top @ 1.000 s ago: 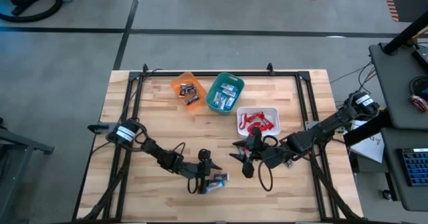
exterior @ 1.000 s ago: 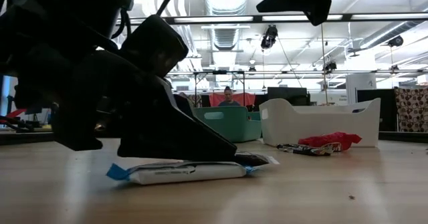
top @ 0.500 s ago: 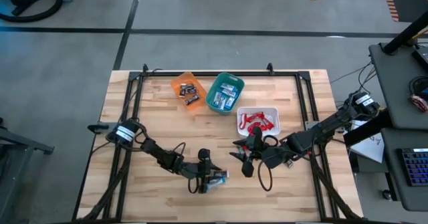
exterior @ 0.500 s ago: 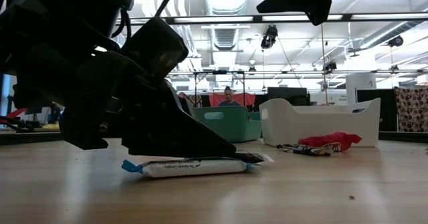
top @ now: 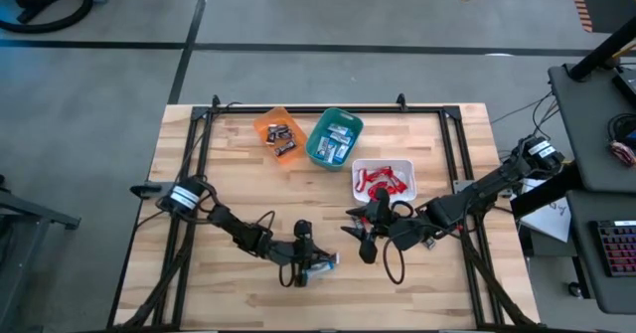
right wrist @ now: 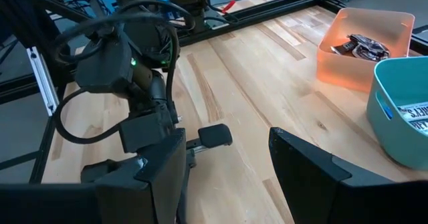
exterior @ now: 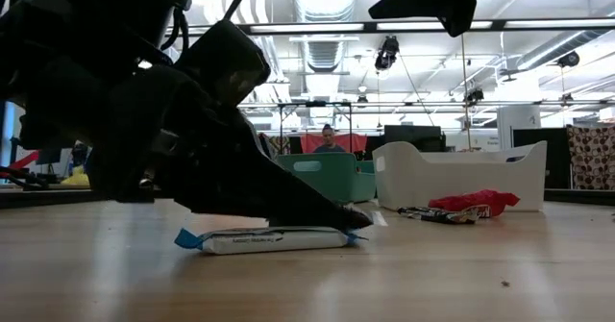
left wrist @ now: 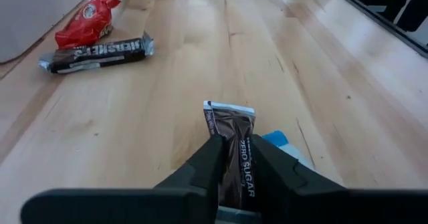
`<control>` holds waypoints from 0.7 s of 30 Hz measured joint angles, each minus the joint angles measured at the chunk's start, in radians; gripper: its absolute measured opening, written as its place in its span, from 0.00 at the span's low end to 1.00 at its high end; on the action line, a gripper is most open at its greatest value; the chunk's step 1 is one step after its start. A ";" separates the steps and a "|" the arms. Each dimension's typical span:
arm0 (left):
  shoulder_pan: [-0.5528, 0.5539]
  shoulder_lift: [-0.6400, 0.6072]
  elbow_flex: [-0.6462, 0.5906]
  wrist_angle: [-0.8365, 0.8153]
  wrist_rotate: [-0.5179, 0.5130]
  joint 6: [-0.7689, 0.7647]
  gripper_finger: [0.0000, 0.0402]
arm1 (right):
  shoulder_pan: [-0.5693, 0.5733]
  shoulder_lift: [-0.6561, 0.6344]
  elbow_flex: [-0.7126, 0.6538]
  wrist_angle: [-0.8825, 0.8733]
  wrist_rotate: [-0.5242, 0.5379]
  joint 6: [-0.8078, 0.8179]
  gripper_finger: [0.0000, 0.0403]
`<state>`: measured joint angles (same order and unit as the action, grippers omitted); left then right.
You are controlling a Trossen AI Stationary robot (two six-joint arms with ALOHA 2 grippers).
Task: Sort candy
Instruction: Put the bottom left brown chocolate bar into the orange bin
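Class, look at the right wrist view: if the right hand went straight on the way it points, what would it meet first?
Probably the left hand and its dark arm, which lie straight ahead of the right hand across bare table; depth is unclear.

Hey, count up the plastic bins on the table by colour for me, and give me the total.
orange bin: 1
teal bin: 1
white bin: 1
Total: 3
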<state>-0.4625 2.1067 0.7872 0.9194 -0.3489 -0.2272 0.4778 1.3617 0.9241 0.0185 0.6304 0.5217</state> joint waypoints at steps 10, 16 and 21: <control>0.002 -0.071 -0.021 0.003 0.000 0.026 0.12 | 0.000 0.000 0.000 0.000 0.000 0.000 0.51; 0.029 -0.226 -0.111 -0.004 -0.005 0.080 0.12 | 0.000 0.000 0.000 0.000 0.000 -0.001 0.51; 0.098 -0.414 -0.232 -0.011 -0.008 0.115 0.12 | 0.000 0.000 0.000 -0.002 0.000 -0.002 0.51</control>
<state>-0.3646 1.6925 0.5552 0.9085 -0.3573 -0.1121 0.4778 1.3617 0.9241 0.0166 0.6300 0.5198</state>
